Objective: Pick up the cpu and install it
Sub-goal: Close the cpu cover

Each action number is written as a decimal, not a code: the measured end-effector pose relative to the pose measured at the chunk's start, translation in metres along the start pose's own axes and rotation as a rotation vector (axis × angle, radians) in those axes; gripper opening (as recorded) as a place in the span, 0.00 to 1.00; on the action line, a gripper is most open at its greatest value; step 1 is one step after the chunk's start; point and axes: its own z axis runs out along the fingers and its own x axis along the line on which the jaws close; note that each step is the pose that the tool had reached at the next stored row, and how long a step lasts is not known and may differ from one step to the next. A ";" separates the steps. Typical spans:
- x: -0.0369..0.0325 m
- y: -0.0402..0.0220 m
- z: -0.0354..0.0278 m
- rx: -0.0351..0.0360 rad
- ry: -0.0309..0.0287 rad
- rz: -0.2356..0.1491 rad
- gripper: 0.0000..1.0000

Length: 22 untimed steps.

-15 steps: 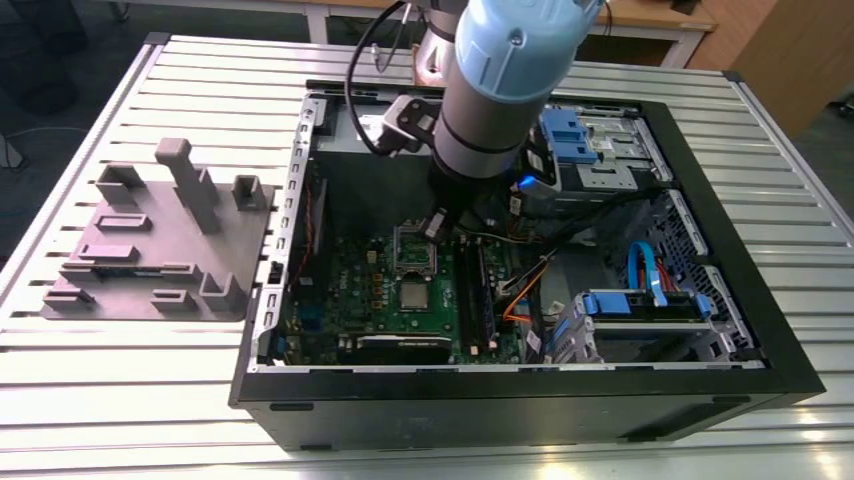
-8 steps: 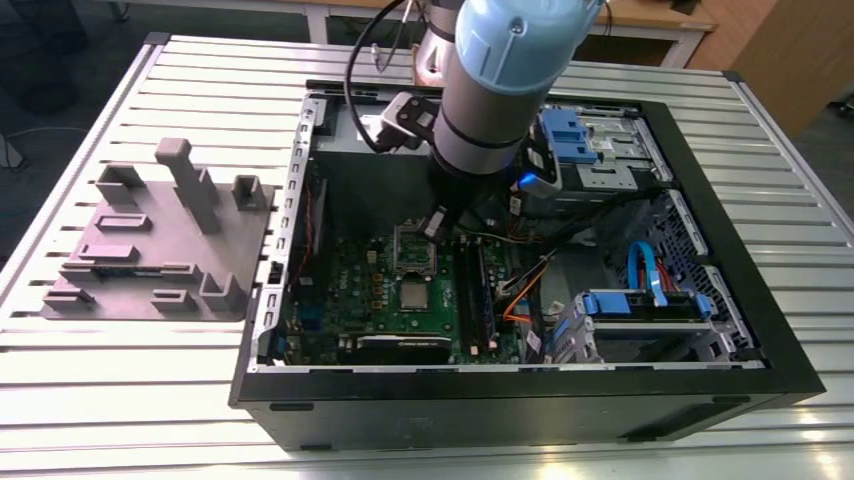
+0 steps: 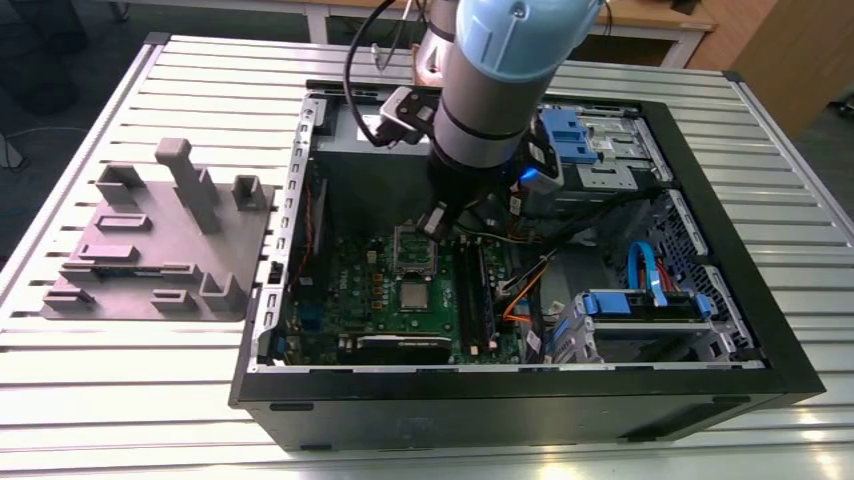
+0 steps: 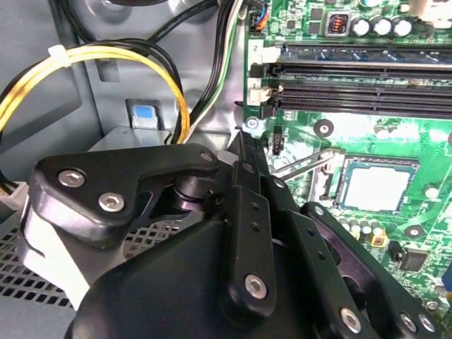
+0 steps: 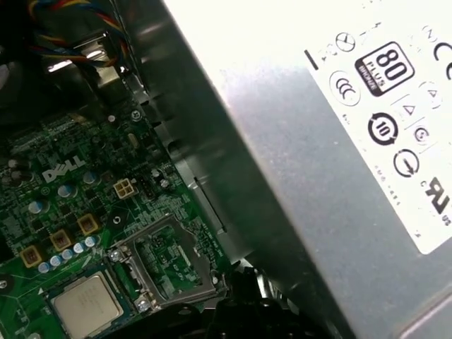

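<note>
Glare whitens the power supply (image 5: 339, 141) in my first wrist view; beside it the motherboard (image 5: 78, 233) lies dim, softly blurred.

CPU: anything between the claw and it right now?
Nothing visible. The CPU lies bare on the green board, its metal top uncovered in both wrist views, beside the open socket frame. The claw hangs above that frame.

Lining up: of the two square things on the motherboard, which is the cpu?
The cpu has the solid silvery top; the socket frame beside it is just a hollow metal rim.
</note>
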 end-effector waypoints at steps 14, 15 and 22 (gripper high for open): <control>-0.0002 0.0022 -0.0093 0.0111 0.0185 0.001 0.10; -0.0001 0.0024 -0.0095 0.0128 0.0212 0.001 0.10; 0.0009 0.0044 -0.0125 0.0195 0.0323 0.002 0.10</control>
